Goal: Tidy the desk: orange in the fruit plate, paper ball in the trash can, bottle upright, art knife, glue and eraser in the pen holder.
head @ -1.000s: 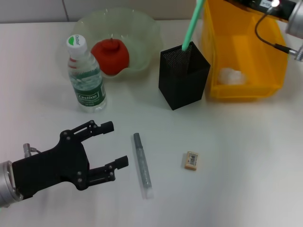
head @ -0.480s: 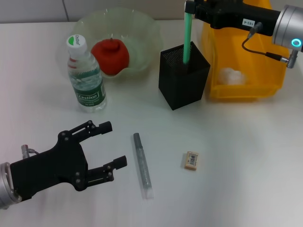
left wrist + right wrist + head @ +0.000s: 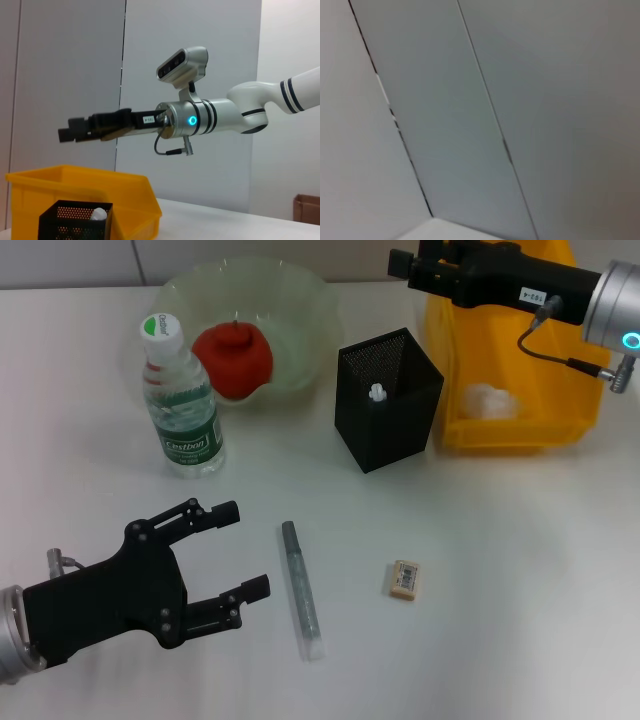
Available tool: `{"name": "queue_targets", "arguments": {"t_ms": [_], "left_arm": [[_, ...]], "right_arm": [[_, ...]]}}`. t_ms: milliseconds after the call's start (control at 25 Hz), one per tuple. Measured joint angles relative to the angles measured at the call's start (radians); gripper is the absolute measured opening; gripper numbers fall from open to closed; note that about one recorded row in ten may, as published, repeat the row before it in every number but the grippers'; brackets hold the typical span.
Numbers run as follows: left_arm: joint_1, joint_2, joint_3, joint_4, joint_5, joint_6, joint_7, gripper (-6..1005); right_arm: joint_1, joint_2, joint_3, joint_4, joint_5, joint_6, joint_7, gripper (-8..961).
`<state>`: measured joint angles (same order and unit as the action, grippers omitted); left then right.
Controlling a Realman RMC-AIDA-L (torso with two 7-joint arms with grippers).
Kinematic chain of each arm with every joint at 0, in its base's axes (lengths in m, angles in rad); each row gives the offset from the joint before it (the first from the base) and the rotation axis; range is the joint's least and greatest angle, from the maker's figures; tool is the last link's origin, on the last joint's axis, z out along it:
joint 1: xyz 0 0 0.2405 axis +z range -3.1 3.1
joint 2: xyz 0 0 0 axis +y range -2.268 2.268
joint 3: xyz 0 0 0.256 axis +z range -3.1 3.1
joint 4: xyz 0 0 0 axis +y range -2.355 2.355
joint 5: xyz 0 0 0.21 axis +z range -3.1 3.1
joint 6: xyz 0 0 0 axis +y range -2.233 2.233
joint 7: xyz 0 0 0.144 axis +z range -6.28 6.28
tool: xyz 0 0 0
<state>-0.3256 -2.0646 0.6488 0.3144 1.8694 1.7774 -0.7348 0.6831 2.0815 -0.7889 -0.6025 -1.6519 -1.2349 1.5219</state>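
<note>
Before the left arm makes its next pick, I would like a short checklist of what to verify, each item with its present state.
1. Left gripper open and holding nothing: ok.
2. Grey stick lies flat on the desk, free of neighbours: ok.
3. Eraser is apart from the stick, not in the way: ok.
4. Pen holder upright, with room beside the white-tipped item inside: ok.
5. Right gripper is away from the holder's opening: cannot tell; it hangs above the trash can, close by.
6. Bottle upright, orange in fruit plate: ok.

Bright, even light, soft shadows (perhaps overhead)
</note>
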Motion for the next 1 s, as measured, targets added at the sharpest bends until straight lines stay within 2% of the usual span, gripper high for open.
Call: {"name": "queue_targets", "arguments": {"t_ms": [40, 80, 120, 160, 200, 240, 280, 320, 360, 480, 520, 560, 680, 720, 760, 880, 920, 1000], "left_arm": [[0.0, 0.0, 0.0, 0.0, 0.001, 0.0, 0.0, 817], [0.0, 0.0, 0.0, 0.0, 0.001, 0.001, 0.0, 817], [-0.002, 0.0, 0.003, 0.0, 0.004, 0.001, 0.0, 817], [-0.002, 0.0, 0.003, 0.0, 0.004, 0.001, 0.0, 817], [-0.003, 0.0, 0.004, 0.0, 0.008, 0.001, 0.0, 817], [-0.006, 0.001, 0.006, 0.002, 0.023, -0.003, 0.0, 817], [-0.012, 0.001, 0.006, 0.005, 0.043, -0.006, 0.0, 817], [-0.012, 0.001, 0.006, 0.005, 0.043, -0.006, 0.0, 817], [-0.016, 0.001, 0.006, 0.005, 0.051, -0.011, 0.0, 818], [-0.018, 0.001, 0.006, 0.006, 0.054, -0.016, -0.001, 818], [-0.019, 0.001, 0.006, 0.007, 0.054, -0.024, -0.001, 818], [-0.019, 0.001, 0.006, 0.007, 0.054, -0.024, -0.001, 818], [-0.02, 0.0, 0.006, 0.008, 0.054, -0.027, -0.001, 818], [-0.02, 0.0, 0.006, 0.008, 0.054, -0.029, -0.002, 818], [-0.02, 0.0, 0.006, 0.008, 0.054, -0.029, -0.002, 818], [-0.02, 0.0, 0.006, 0.007, 0.061, -0.042, -0.002, 818], [-0.019, 0.0, 0.006, 0.008, 0.066, -0.048, -0.002, 818], [-0.018, 0.0, 0.006, 0.008, 0.067, -0.05, -0.002, 818]], "right_arm": [[0.0, 0.0, 0.0, 0.0, 0.0, 0.0, 0.0, 575], [-0.005, -0.002, 0.002, -0.003, 0.019, -0.032, 0.0, 594], [-0.015, -0.01, 0.001, -0.019, 0.048, -0.122, 0.0, 613], [-0.015, -0.01, 0.001, -0.019, 0.048, -0.122, 0.0, 631], [-0.022, -0.026, -0.01, -0.063, 0.035, -0.252, 0.012, 650], [-0.021, -0.036, -0.02, -0.096, 0.008, -0.316, 0.03, 669], [-0.013, -0.057, -0.048, -0.164, -0.073, -0.426, 0.084, 688], [-0.013, -0.057, -0.048, -0.164, -0.073, -0.426, 0.084, 706], [0.005, -0.072, -0.081, -0.225, -0.168, -0.496, 0.14, 725], [0.017, -0.076, -0.097, -0.25, -0.221, -0.52, 0.16, 724], [0.045, -0.077, -0.13, -0.283, -0.335, -0.545, 0.183, 724], [0.045, -0.077, -0.13, -0.283, -0.335, -0.545, 0.183, 724], [0.09, -0.062, -0.187, -0.305, -0.505, -0.543, 0.226, 723], [0.12, -0.039, -0.214, -0.31, -0.623, -0.531, 0.25, 723], [0.12, -0.039, -0.214, -0.31, -0.623, -0.531, 0.25, 723], [0.149, -0.009, -0.233, -0.317, -0.735, -0.517, 0.265, 722], [0.159, -0.001, -0.283, -0.322, -0.776, -0.488, 0.286, 722], [0.161, 0.001, -0.316, -0.322, -0.784, -0.473, 0.296, 721]]}}
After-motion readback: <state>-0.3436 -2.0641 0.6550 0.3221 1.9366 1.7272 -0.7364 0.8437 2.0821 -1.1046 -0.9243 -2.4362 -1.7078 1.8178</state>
